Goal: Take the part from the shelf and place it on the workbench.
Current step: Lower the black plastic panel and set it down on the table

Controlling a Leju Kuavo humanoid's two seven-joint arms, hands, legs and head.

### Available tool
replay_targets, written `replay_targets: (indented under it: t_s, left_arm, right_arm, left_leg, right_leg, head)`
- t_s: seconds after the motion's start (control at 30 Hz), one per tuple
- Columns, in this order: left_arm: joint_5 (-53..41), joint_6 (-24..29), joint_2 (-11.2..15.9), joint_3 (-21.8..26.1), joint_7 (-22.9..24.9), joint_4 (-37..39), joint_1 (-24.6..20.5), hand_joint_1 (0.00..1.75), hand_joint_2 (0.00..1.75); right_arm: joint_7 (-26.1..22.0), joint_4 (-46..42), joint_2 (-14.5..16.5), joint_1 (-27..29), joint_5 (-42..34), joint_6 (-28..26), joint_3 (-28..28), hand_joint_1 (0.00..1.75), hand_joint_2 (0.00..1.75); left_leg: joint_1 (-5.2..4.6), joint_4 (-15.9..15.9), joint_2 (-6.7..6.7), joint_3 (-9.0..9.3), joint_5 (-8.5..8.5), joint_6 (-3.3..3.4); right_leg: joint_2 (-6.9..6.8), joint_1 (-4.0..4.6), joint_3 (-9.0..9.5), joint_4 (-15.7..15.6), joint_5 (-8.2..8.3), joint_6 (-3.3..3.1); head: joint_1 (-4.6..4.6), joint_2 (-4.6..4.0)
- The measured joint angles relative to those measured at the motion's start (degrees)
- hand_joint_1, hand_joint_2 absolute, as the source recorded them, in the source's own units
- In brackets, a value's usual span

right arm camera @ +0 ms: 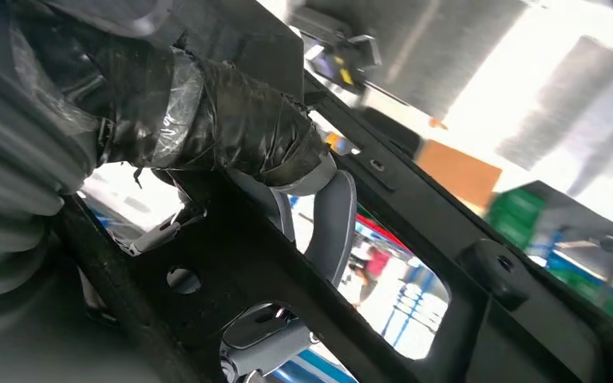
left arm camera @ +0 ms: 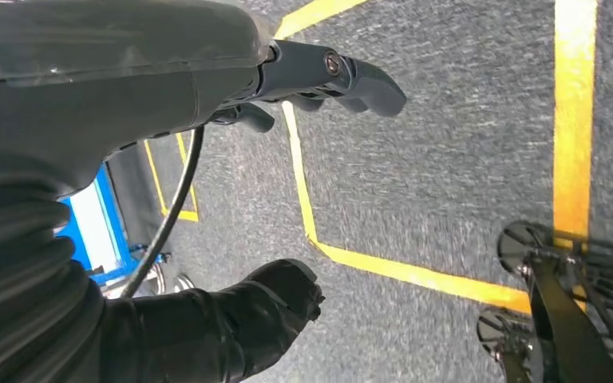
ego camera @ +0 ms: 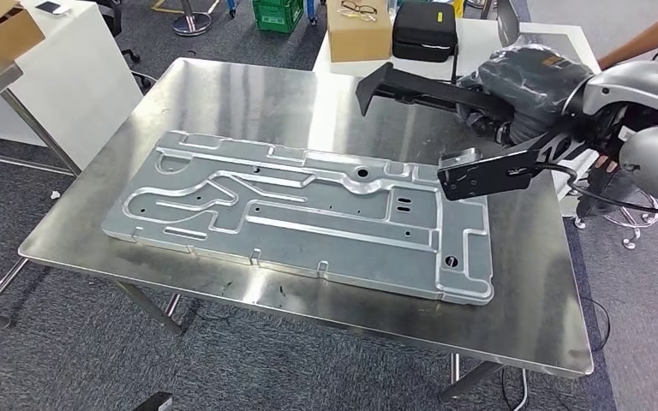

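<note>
The part [ego camera: 487, 174] is a black metal frame with cut-out openings. My right hand [ego camera: 531, 81], wrapped in black plastic, grips it in the air above the far right corner of the steel workbench [ego camera: 248, 94]. One end of the frame reaches left over the bench and the other hangs over the right end of a large silver stamped plate [ego camera: 308, 214] lying flat there. In the right wrist view my right hand [right arm camera: 231, 120] is wrapped round a bar of the part [right arm camera: 415, 215]. My left hand [left arm camera: 207, 88] hangs over grey floor with its fingers apart, holding nothing.
A person's arm [ego camera: 651, 34] reaches in at the far right. Behind the bench stand a cardboard box [ego camera: 358, 30], a black case [ego camera: 425, 30] and a green crate [ego camera: 277, 13]. A white table [ego camera: 68, 60] stands at the left. A chair base [left arm camera: 559, 303] sits by yellow floor tape.
</note>
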Motion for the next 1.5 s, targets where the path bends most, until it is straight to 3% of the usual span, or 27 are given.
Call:
replay_targets:
  t_s: [0.53, 0.73, 1.1, 1.33, 1.5]
  left_arm:
    - [-0.35, 0.01, -0.01, 0.09, -0.01, 0.0, -0.04, 0.0, 1.75]
    - [-0.7, 0.09, -0.03, 0.26, 0.02, 0.0, -0.05, 0.0, 1.75]
    - [-2.3, 0.18, -0.1, 1.46, 0.33, 0.0, -0.15, 0.0, 1.75]
    - [-2.81, 0.37, -0.05, 2.35, 0.23, 0.0, -0.18, 0.0, 1.75]
    - [-3.03, 0.48, 0.03, 2.77, 0.13, 0.0, -0.2, 0.0, 1.75]
  right_arm:
    - [-0.45, 3.03, 0.01, -0.57, -0.3, -0.96, 3.46, 1.75, 1.75]
    - [-0.9, 3.91, -0.02, 0.22, -0.96, -4.16, 4.8, 1.75, 1.75]
    - [-6.53, 14.01, -0.07, 12.51, 6.87, -17.97, 3.68, 1.75, 1.75]
    - [-7.68, 18.37, 0.57, 20.6, 9.32, -21.75, 2.05, 1.75, 1.75]
    - [-7.82, 19.68, 1.01, 22.89, 9.74, -22.22, 1.17, 1.75, 1.75]
  left_leg:
    - [-0.06, 0.25, 0.42, -0.18, -0.01, -0.18]
    - [-0.12, 0.31, 0.43, -0.21, -0.05, -0.13]
    - [-0.12, 0.51, 0.42, -0.26, -0.08, -0.08]
    - [-0.12, 0.56, 0.43, -0.35, -0.11, -0.03]
    - [-0.12, 0.56, 0.43, -0.39, -0.12, -0.03]
  right_leg:
    - [0.32, -0.04, -0.11, 0.03, 0.09, -0.02]
    - [0.32, -0.11, -0.11, 0.0, 0.08, 0.01]
    - [0.3, -0.09, -0.01, -0.01, 0.12, 0.1]
    - [0.31, -0.1, -0.07, -0.01, 0.11, 0.12]
    - [0.31, -0.1, -0.12, -0.01, 0.1, 0.13]
  head:
    - [0.02, 0.0]
    - [0.02, 0.0]
    - [0.02, 0.02]
    - [0.02, 0.01]
    - [0.02, 0.02]
